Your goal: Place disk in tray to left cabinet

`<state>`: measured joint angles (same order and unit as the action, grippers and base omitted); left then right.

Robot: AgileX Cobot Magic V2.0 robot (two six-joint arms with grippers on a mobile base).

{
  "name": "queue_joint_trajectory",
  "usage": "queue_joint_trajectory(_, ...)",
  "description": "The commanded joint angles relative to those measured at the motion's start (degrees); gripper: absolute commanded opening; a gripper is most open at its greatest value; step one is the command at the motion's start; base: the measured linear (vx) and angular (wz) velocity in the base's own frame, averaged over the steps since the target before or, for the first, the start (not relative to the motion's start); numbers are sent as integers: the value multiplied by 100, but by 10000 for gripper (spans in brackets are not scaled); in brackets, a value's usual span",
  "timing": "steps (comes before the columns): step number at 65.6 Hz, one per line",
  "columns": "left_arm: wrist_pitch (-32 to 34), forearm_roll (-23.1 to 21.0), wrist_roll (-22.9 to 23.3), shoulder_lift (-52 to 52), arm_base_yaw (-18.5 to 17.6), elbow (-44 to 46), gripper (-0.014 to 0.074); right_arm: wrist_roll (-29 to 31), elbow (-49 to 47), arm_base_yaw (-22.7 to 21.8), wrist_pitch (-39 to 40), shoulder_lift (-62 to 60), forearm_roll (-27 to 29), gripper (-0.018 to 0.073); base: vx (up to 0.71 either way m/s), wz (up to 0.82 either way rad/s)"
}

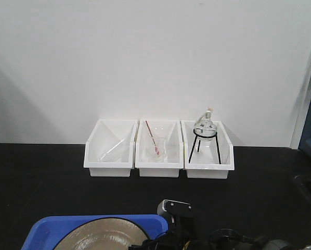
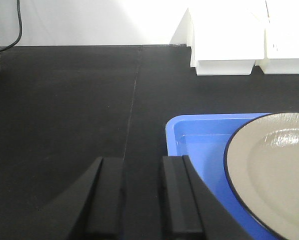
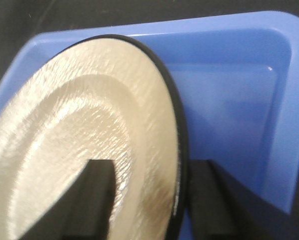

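Observation:
The beige disk [image 1: 103,237] with its thin black rim lies in the blue tray [image 1: 41,232] at the near edge of the black bench. In the right wrist view my right gripper [image 3: 150,200] is open and straddles the disk's [image 3: 79,125] rim: one finger over the plate face, the other outside the rim over the tray [image 3: 229,90]. My left gripper [image 2: 143,200] is open with a narrow gap and empty, above bare bench just left of the tray [image 2: 199,140] and disk [image 2: 274,170]. The left cabinet is out of view.
Three white open-front bins [image 1: 158,148] stand in a row against the back wall; the middle holds a beaker with a rod [image 1: 156,148], the right a glass flask on a black tripod [image 1: 204,127]. A black cable [image 2: 19,25] hangs at far left.

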<state>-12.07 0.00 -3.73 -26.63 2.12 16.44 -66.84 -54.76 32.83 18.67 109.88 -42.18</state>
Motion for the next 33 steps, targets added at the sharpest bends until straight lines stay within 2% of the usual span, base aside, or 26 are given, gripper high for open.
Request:
queue_joint_trajectory(1,472,0,-18,-45,-28,194,330,336,-143,-33,44,-389,-6,483,0,0)
queue_joint_trajectory(13,472,0,-18,-45,-28,194,330,469,-163,-265,-1016,-1046,-6,506,0,0)
queue_joint_trajectory(22,472,0,-18,-45,-28,194,330,469,-163,-494,-1552,-1743,-132,505,0,0)
queue_joint_trajectory(33,507,-54,-6,-58,-28,205,330,464,-163,-481,-1952,-2324,-132,499,0,0)
